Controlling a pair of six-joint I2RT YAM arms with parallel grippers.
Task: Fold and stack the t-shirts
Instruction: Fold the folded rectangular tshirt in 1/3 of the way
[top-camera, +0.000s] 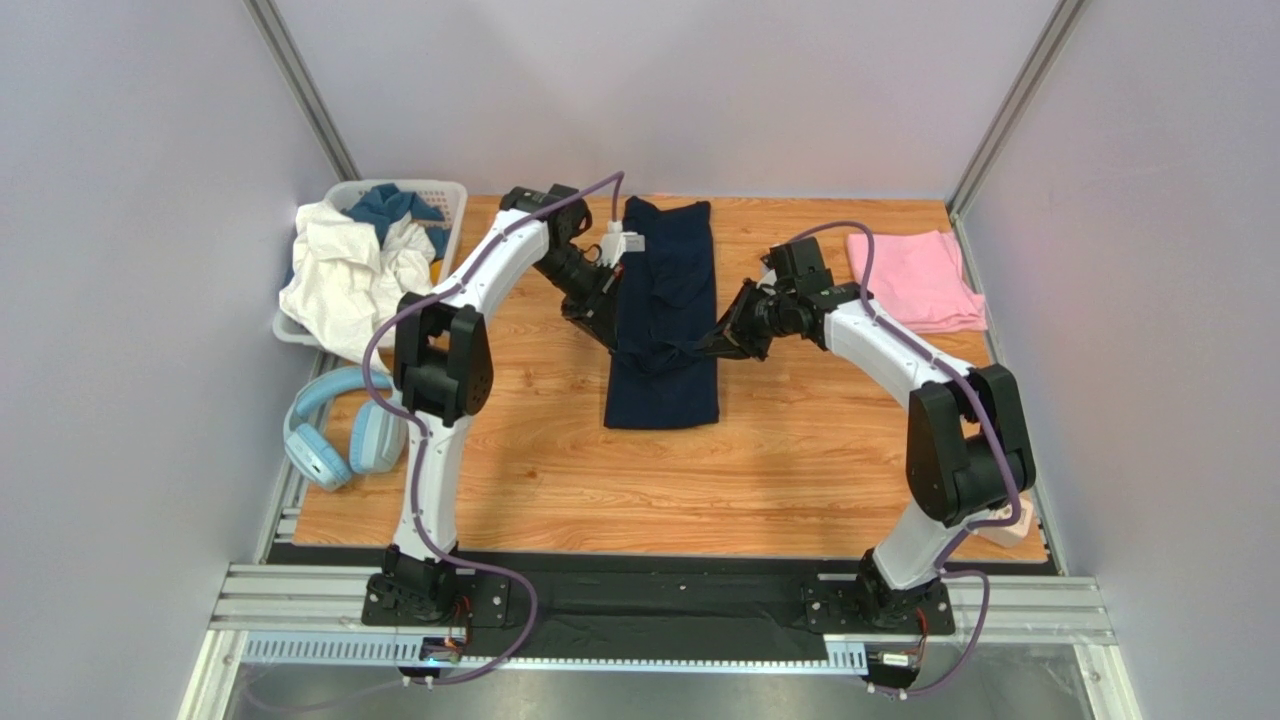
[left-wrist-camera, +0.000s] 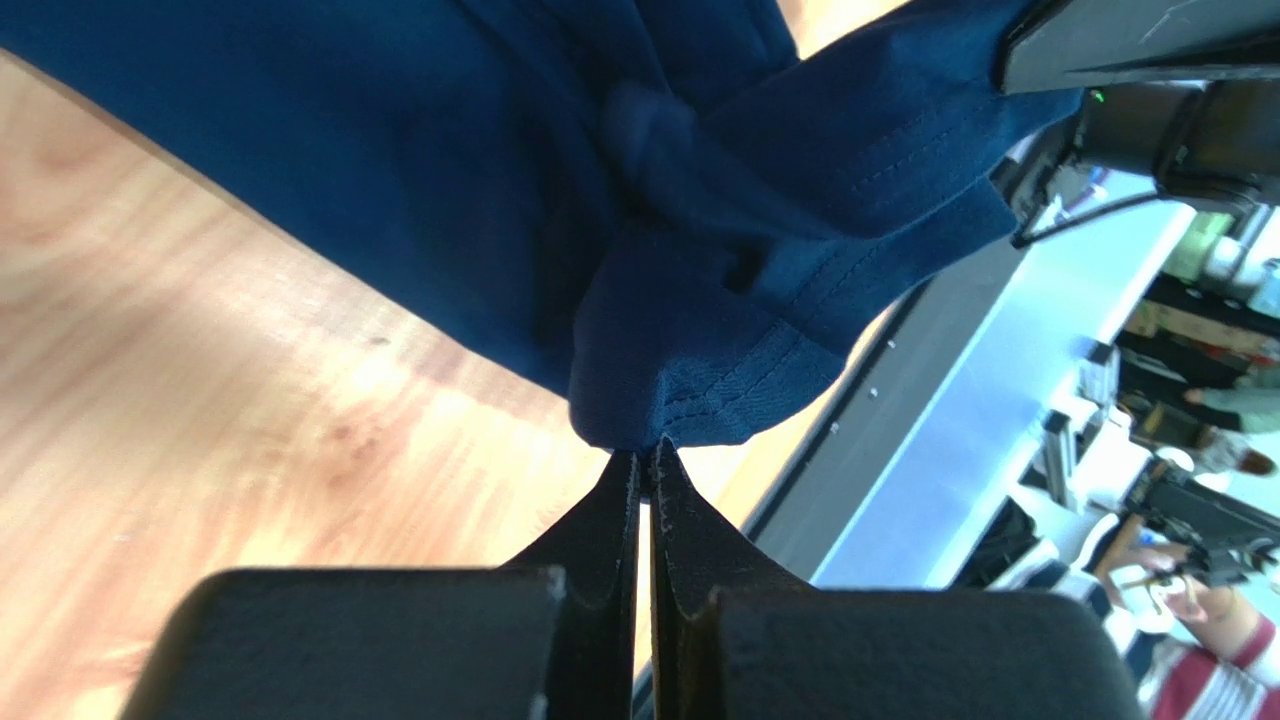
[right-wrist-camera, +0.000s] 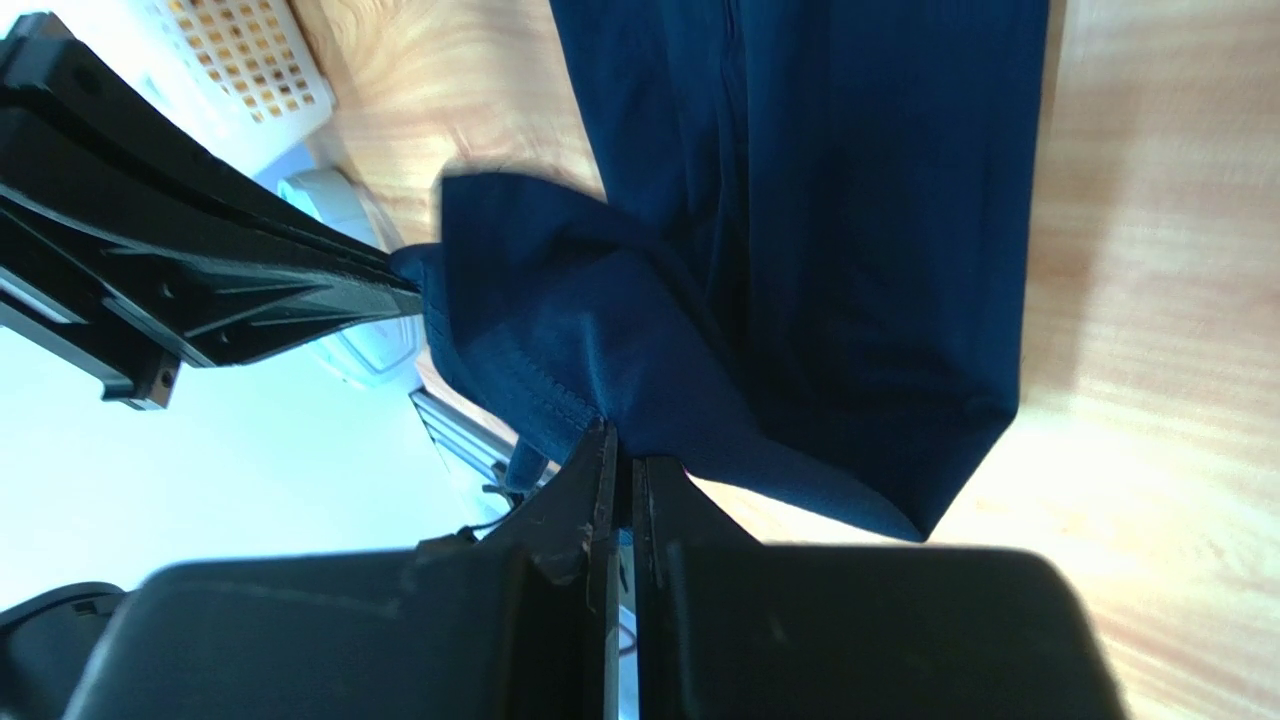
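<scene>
Left jaws and right jaws are each pressed together on a stitched edge of the navy t-shirt (top-camera: 661, 390). It lies mid-table (top-camera: 526, 465) as a long folded strip, bunched where pinched. Pink t-shirt (top-camera: 917, 281) sits folded at far right. Risks: thin pinches slipping, or uneven pull twisting the fold.

Watching remotely, I find no text, label, brand or number that I can read in any view, though the blurred clutter (left-wrist-camera: 1187, 398) in the left wrist view may carry some.
</scene>
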